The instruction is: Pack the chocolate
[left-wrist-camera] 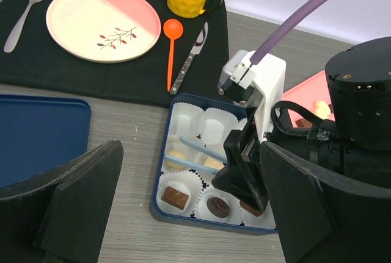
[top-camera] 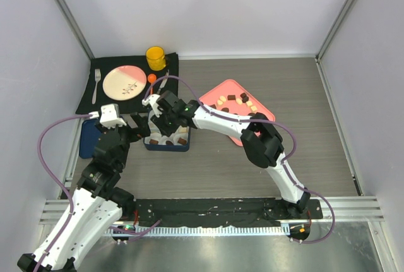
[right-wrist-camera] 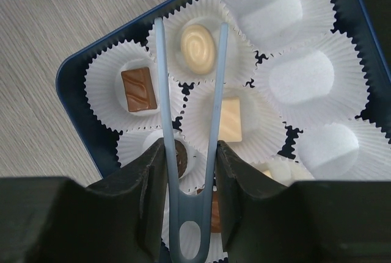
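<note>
In wrist views alone, tongs [right-wrist-camera: 162, 92] gripped by right hand [right-wrist-camera: 190, 159] above chocolates [right-wrist-camera: 198, 48]; left hand [left-wrist-camera: 189, 171] agape.

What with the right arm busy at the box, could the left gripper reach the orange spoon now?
Probably yes: the left gripper is open and empty, the orange spoon lies uncovered on the black mat ahead, and the right gripper, holding tongs, is off to one side.

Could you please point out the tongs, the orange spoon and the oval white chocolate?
tongs [right-wrist-camera: 162, 80]: right wrist view, one prong.
orange spoon [left-wrist-camera: 173, 28]: left wrist view, bowl.
oval white chocolate [right-wrist-camera: 197, 48]: right wrist view, centre.
</note>
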Available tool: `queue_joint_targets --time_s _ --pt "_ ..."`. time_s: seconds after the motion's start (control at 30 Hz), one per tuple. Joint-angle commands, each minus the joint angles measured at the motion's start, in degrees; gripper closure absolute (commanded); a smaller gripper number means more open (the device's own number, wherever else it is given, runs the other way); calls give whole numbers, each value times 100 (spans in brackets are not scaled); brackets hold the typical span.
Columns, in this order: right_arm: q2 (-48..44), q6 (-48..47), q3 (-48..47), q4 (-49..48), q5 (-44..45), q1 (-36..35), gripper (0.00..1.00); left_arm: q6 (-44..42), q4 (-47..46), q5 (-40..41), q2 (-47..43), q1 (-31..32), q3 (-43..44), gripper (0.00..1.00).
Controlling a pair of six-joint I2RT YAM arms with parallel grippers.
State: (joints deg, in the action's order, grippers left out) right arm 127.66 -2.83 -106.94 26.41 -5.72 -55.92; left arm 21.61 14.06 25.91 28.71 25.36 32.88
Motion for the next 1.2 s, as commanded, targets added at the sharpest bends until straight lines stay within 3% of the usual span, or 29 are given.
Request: queue_joint_targets --time_s 0.0,0.57,1.17 --pt "-223 37 -275 -242 27 -33 61 -69 -88 81 -50 -32 245 0" --pt "-1927 98 998 21 1028 327 75 -78 -88 98 3 -32 236 0" --pt "-3958 1390 3372 1173 1556 2163 75 -113 -150 37 188 -32 236 0"
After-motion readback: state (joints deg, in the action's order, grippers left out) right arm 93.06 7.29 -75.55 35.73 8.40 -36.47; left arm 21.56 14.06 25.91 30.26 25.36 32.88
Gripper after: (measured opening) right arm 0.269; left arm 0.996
